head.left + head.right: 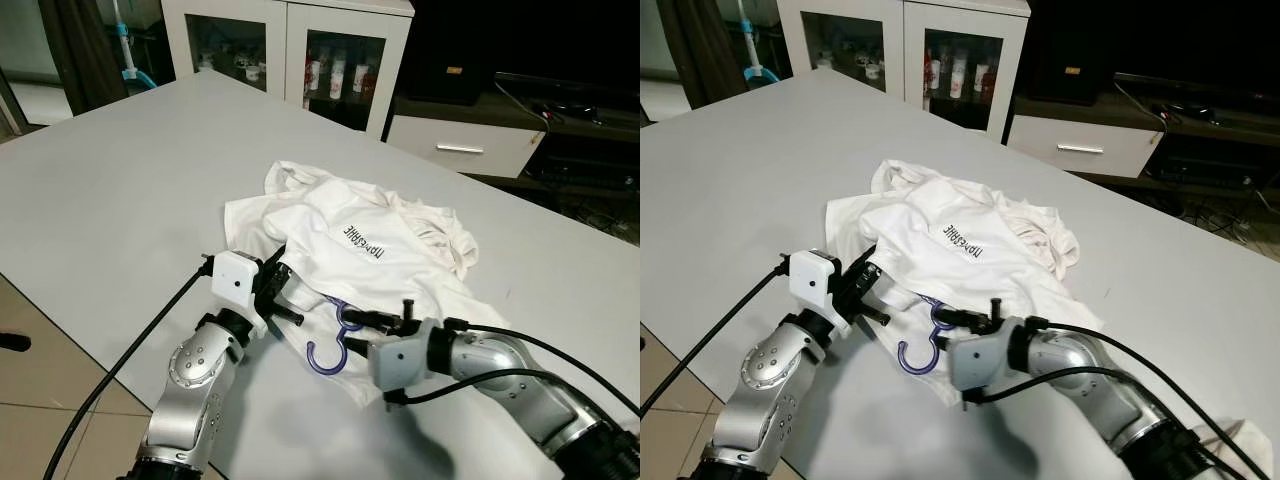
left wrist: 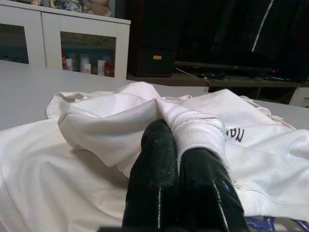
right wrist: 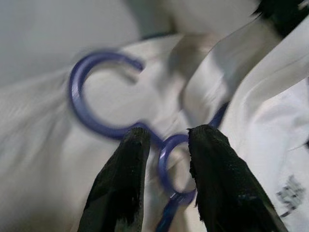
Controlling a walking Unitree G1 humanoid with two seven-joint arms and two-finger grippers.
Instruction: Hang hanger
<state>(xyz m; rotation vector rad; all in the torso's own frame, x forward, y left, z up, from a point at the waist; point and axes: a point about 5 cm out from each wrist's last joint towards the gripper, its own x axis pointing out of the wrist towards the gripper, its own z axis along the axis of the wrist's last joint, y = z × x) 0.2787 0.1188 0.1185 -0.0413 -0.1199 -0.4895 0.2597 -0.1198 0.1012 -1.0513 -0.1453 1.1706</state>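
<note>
Lying half buried in the white T-shirt (image 1: 365,240) on the grey surface (image 1: 130,170), the purple hanger (image 1: 333,345) shows little beyond its hook and the small ring below it, poking out at the near hem of the shirt. The open curl of the hook points back toward the robot, and the hanger's long body seems to run away under the cloth toward the far side, though the fabric hides how it lies there.

The right hand (image 1: 372,320) is plainly the nearer one. It sits just beside the hook, and its wrist view has the two black fingers (image 3: 118,183) parted, one on each side of the ring at the hook's base, not yet closed on it. That view is blurred, so whether either pad touches the plastic cannot be told. The hanger's neck runs straight on between the fingers, so my guess is that a short push forward and a squeeze would take it.

The left hand (image 1: 280,288) is off to the other side, at the shirt's near left edge. Its fingers (image 2: 157,183) are pressed together with a fold of the white shirt pinched between them, bunched up over their tips. Held like that, it looks set to lift or steady the cloth while the right one takes the hook.
</note>
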